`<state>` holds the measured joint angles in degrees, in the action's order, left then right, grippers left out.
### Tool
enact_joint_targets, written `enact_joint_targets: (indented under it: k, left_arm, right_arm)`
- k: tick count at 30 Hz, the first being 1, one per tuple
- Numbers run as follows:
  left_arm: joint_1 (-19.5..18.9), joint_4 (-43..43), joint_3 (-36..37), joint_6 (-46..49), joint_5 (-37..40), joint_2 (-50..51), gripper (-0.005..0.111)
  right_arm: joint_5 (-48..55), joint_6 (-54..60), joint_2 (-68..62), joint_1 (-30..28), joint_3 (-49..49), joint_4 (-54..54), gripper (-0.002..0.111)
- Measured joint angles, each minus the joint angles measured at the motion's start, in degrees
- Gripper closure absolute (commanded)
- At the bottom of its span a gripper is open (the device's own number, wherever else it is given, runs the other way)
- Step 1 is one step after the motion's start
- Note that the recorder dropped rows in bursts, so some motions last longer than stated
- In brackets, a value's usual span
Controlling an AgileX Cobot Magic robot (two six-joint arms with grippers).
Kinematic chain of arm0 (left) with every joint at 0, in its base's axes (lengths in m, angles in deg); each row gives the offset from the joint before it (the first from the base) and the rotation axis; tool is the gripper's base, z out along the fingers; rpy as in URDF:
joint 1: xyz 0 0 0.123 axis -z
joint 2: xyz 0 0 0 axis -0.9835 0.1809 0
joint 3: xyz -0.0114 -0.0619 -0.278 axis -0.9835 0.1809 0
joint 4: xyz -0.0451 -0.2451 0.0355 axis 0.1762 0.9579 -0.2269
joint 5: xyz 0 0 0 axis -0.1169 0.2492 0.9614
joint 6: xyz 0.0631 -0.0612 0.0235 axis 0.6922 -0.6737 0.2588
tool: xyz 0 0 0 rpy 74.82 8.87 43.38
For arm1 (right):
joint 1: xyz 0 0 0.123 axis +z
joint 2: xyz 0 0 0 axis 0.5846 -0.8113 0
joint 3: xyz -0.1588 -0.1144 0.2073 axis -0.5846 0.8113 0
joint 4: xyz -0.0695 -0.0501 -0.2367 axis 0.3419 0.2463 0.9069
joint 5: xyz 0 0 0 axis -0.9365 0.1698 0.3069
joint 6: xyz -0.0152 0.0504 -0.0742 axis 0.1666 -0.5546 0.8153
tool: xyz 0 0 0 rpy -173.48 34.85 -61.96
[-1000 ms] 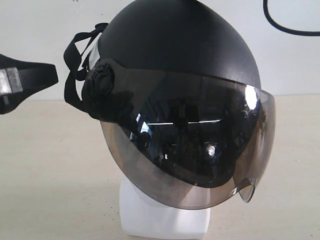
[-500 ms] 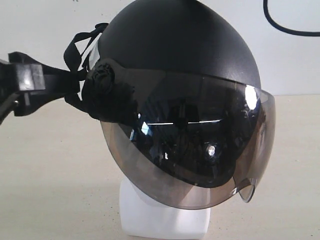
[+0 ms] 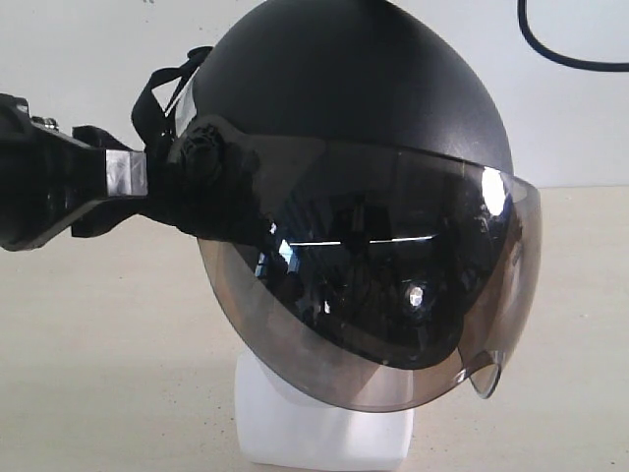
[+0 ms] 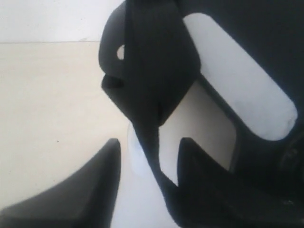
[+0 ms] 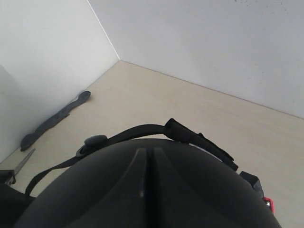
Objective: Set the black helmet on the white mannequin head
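The black helmet (image 3: 344, 88) sits over the white mannequin head, of which only the square base (image 3: 314, 438) shows below the smoky visor (image 3: 393, 305). My left gripper (image 3: 147, 187) reaches in from the left to the helmet's side by the visor knob (image 3: 201, 157). In the left wrist view that gripper (image 4: 149, 142) is open, a black chin strap (image 4: 152, 95) hangs between its fingers and white mannequin surface (image 4: 137, 199) lies behind. In the right wrist view the helmet's dome (image 5: 71, 199) fills the bottom. My right gripper (image 5: 146, 152) is shut just over the crown.
Beige tabletop (image 3: 98, 374) surrounds the base, with a white wall (image 3: 59, 59) behind. A black cable (image 3: 560, 54) loops on the wall at upper right. A black strip (image 5: 57, 118) lies on the table along the side wall.
My left gripper has moved right, from the frame's left edge up against the helmet's side by the strap. The helmet and visor have not moved.
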<state>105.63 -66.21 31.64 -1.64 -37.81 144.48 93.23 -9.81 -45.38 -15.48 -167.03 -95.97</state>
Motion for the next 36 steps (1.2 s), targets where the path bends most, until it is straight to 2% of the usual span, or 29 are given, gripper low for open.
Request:
enact_joint_targets:
  k: [2,3,9,13,17,24,36]
  left_arm:
    - [0.00,0.00,0.00,0.00,0.93,0.00,0.101]
    - [0.00,0.00,0.00,0.00,1.23,0.00,0.102]
    - [0.22,-1.25,-0.15,0.00,2.82,0.00,0.102]
    - [0.35,-1.91,2.76,-1.38,-1.04,-0.45,0.102]
    - [-1.15,-2.28,6.04,-2.81,-3.78,-0.54,0.102]
    - [-3.43,-2.40,9.98,-3.38,-8.84,-0.54,0.102]
    - [-7.29,-2.40,10.99,-3.58,-11.91,1.69,0.102]
  right_arm:
    - [0.00,0.00,0.00,0.00,0.00,0.00,0.109]
    - [0.00,0.00,0.00,0.00,0.00,0.00,0.109]
    - [0.00,0.00,0.00,0.00,0.00,0.00,0.109]
    - [0.32,0.00,0.00,0.10,0.00,-0.12,0.109]
    - [0.46,0.00,0.05,0.86,0.00,0.11,0.109]
    - [-3.53,-1.50,0.32,5.70,0.00,3.98,0.109]
    - [-4.06,-3.69,0.42,7.00,-0.11,5.30,0.109]
